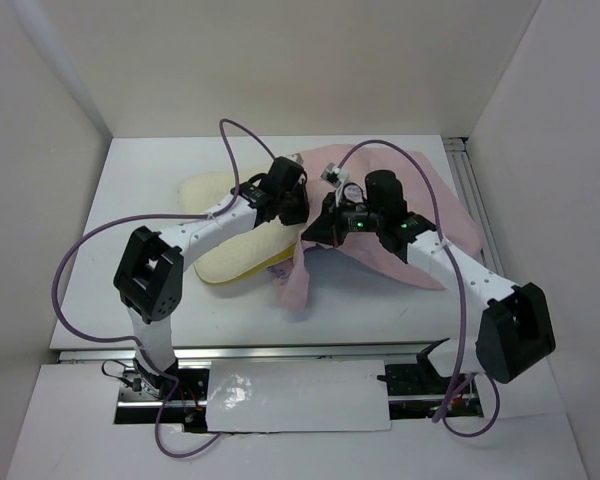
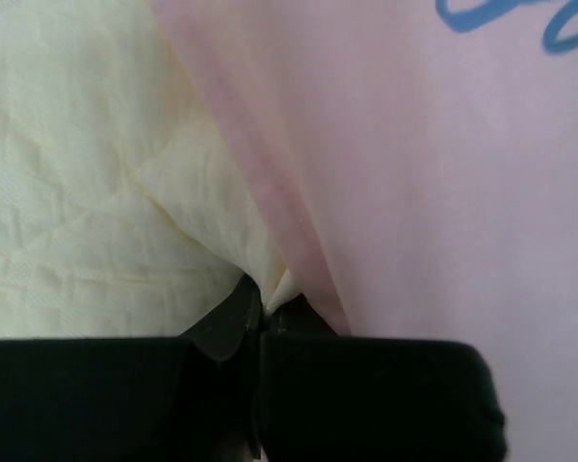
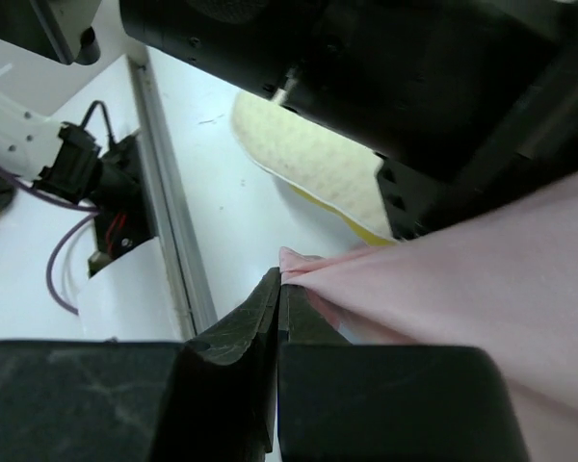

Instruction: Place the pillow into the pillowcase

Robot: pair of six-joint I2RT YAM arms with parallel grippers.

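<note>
The cream-yellow pillow [image 1: 220, 250] lies at the left middle of the table, its right end under the left arm. The pink pillowcase [image 1: 420, 205] is spread to the right, with one fold hanging down by the pillow's corner. My left gripper [image 1: 292, 205] is shut on a pinch of the pillow [image 2: 96, 192] right at the pillowcase's pink hem [image 2: 279, 192]; in the left wrist view the gripper [image 2: 262, 303] has its jaws together on cream fabric. My right gripper [image 1: 325, 228] is shut on a pink edge of the pillowcase [image 3: 443, 289], with the jaws of the gripper [image 3: 279, 279] closed above the table. The pillow [image 3: 308, 164] shows beyond.
White enclosure walls stand at the back and both sides. A metal rail [image 1: 472, 195] runs along the table's right edge and another [image 3: 169, 221] along the front. Purple cables [image 1: 80, 250] loop off both arms. The left arm's black body [image 3: 414, 77] is close beside the right gripper.
</note>
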